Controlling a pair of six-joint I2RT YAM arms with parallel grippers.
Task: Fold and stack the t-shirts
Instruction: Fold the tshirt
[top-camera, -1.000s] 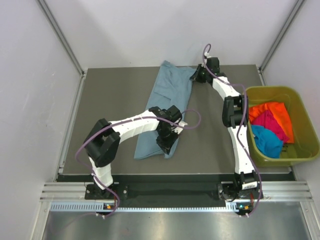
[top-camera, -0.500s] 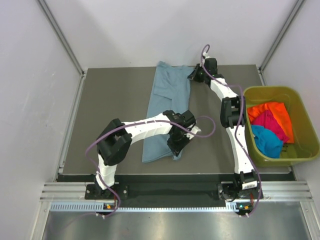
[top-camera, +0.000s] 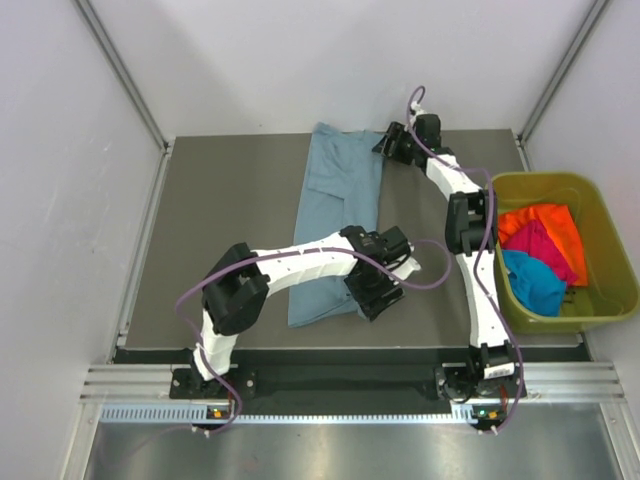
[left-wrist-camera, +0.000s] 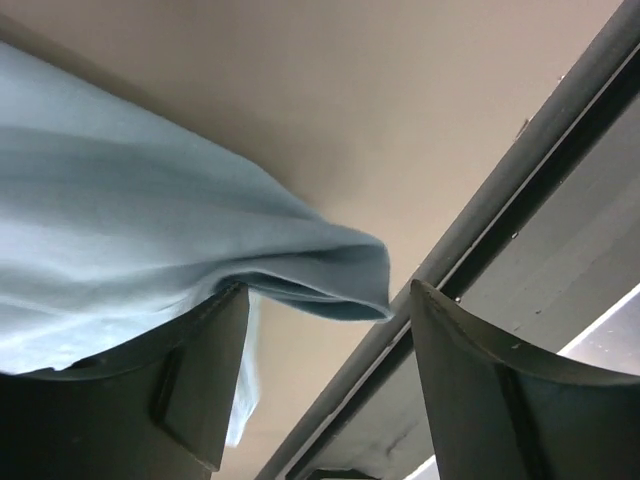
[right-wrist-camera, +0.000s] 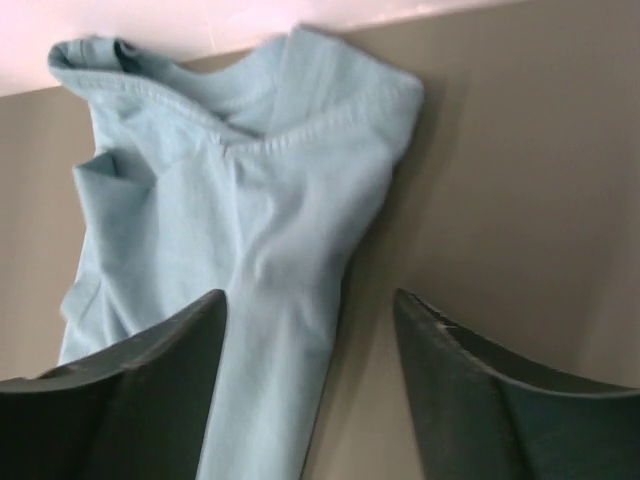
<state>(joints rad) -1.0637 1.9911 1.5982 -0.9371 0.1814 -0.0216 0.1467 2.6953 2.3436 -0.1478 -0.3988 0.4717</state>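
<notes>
two sets of jaws stand spread, neither pinching cloth. the left jaws sit low at the near right corner of the grey-blue t-shirt, where a folded hem lies over one finger and pokes into the gap. the right jaws hover over the shirt's far end, by the back edge of the tabletop. the shirt lies as a long narrow strip running far to near. well to the right, an olive bin holds an orange tee, a magenta tee and a turquoise tee, heaped together.
</notes>
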